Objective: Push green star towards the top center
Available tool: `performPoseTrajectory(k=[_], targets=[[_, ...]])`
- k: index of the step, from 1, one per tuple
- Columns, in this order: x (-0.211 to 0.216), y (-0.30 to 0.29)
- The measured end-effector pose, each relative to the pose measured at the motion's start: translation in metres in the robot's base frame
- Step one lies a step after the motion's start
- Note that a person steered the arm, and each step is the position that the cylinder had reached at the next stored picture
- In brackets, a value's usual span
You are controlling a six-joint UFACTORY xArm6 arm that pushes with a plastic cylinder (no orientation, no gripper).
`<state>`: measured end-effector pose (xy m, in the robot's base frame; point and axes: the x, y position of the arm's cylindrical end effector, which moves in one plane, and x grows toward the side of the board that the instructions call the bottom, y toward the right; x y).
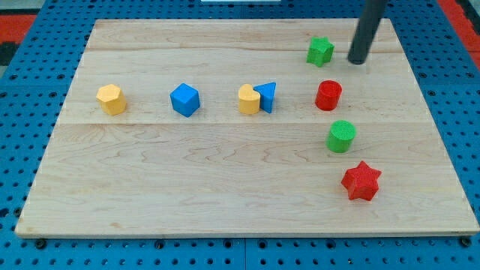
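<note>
The green star [320, 51] sits near the view's top edge of the wooden board [150, 195], well toward the view's right. My tip [357, 61] rests on the board just to the view's right of it, at much the same height, with a narrow strip of bare wood between them, so they are near but not touching. There is nothing to open or close here: the arm ends in 1 plain dark rod, and it holds nothing.

The top center lies to the view's left of the star, along the top edge. Since my tip is on the star's right side, the star lies between the tip and the goal, which I judge a good line for a leftward push. The star has no clear long axis; its points could make it turn if struck off center.

Below the star stands a red cylinder [328, 95], then a green cylinder [342, 136] and a red star [361, 181], all lower on the right and off the path. Across the middle lie a blue triangle [267, 96] touching a yellow block [248, 99], a blue cube [184, 100], and another yellow block [111, 99] at the far left. None of these 4 stands on the route, which looks open.
</note>
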<state>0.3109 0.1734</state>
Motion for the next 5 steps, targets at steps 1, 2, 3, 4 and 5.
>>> performPoseTrajectory(k=[1, 2, 3, 4, 5], targets=[[-0.042, -0.104], [-0.069, -0.112], [-0.056, -0.04], [-0.016, -0.021], [-0.042, 0.023]])
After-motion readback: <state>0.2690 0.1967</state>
